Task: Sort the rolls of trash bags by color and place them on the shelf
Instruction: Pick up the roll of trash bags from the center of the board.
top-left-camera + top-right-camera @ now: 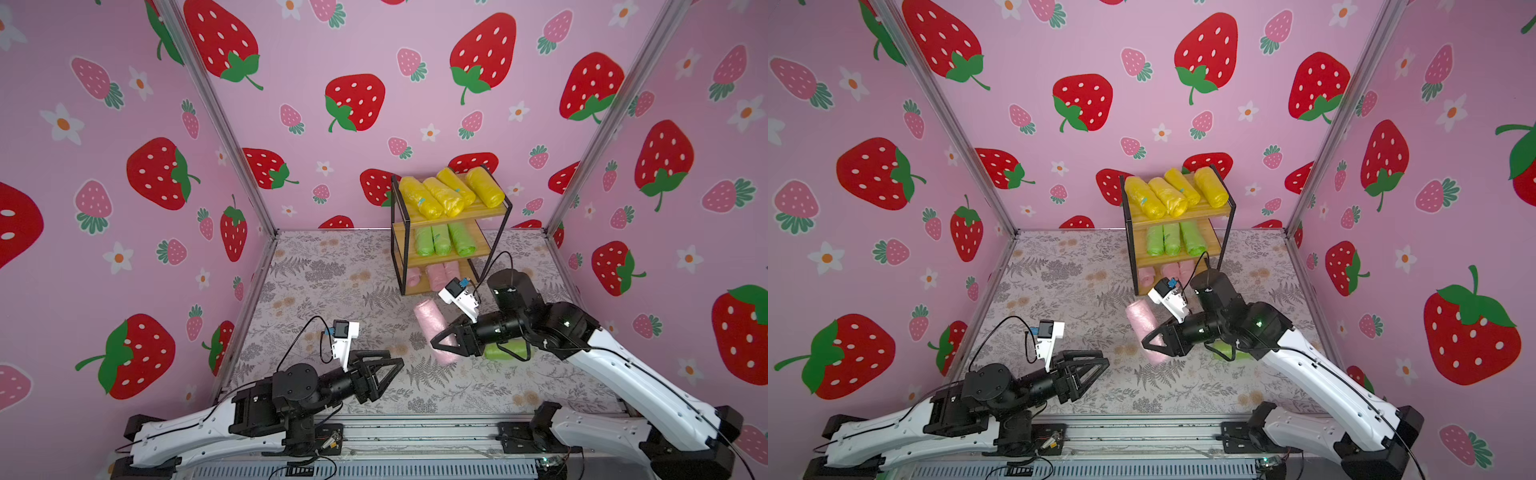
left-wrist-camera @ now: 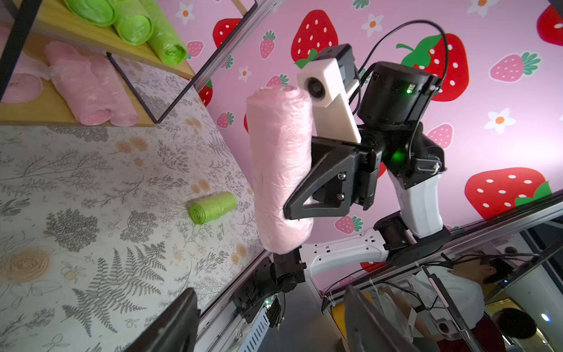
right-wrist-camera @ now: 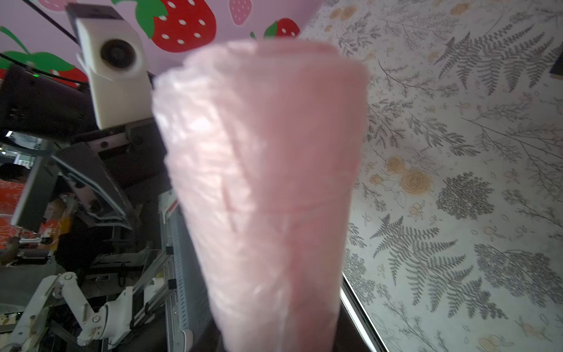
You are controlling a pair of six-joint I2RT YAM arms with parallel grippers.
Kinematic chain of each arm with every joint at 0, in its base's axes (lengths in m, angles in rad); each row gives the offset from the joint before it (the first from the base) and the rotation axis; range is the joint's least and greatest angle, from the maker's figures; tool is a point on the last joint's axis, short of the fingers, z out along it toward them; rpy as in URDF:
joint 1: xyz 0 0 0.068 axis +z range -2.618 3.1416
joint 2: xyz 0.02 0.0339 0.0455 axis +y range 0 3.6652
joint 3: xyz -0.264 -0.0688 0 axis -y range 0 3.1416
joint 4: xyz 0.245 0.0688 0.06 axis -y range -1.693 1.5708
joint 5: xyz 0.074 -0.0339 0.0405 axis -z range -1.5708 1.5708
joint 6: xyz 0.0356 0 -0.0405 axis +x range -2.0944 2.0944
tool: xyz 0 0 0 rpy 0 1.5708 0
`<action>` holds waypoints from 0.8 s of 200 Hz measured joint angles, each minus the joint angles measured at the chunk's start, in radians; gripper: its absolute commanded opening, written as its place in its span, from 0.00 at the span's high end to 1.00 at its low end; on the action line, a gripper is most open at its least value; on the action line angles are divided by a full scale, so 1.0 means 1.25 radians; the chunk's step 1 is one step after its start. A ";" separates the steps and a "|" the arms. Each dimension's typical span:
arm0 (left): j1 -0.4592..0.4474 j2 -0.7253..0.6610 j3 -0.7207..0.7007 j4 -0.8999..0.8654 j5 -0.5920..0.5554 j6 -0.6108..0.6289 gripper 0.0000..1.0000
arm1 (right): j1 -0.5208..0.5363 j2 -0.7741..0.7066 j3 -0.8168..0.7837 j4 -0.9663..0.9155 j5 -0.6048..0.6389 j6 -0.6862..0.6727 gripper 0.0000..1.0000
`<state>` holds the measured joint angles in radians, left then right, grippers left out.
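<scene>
Pale pink roll (image 1: 430,322) held tilted just in front of the shelf (image 1: 478,213), bottom tier; right gripper (image 1: 440,343) fingers pinch it mid-length. Green roll (image 1: 500,352) lies on the table farther from the shelf. Left gripper (image 1: 390,370) well apart, fingers spread, empty.

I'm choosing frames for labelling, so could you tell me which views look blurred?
Right wrist view: the held pink roll fills the middle, soft and out of focus. Left wrist view: crisp. Both top views: clear, only that roll's lower end smears.
</scene>
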<state>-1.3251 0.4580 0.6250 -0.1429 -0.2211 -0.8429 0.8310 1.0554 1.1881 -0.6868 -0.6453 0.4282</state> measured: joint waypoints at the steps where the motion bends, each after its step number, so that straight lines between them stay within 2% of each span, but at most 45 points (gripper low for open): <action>1: 0.000 0.003 0.002 0.002 0.001 0.003 0.21 | 0.000 -0.001 -0.001 0.003 -0.002 0.004 1.00; 25: 0.000 0.077 0.035 0.046 0.031 0.050 0.21 | 0.017 0.002 -0.020 0.039 -0.046 0.095 1.00; 62: 0.000 0.153 0.050 0.102 0.061 0.093 0.21 | 0.076 0.018 -0.055 0.062 -0.045 0.177 1.00; 118: -0.001 0.146 0.063 0.117 0.042 0.113 0.20 | 0.114 -0.032 -0.062 0.116 -0.045 0.240 1.00; 160: 0.013 0.128 0.063 0.104 -0.012 0.093 0.19 | 0.167 0.000 -0.061 0.117 -0.048 0.241 1.00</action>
<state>-1.3094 0.6178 0.7040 -0.0132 -0.2363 -0.7261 1.0393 1.0557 1.1114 -0.5400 -0.7052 0.7296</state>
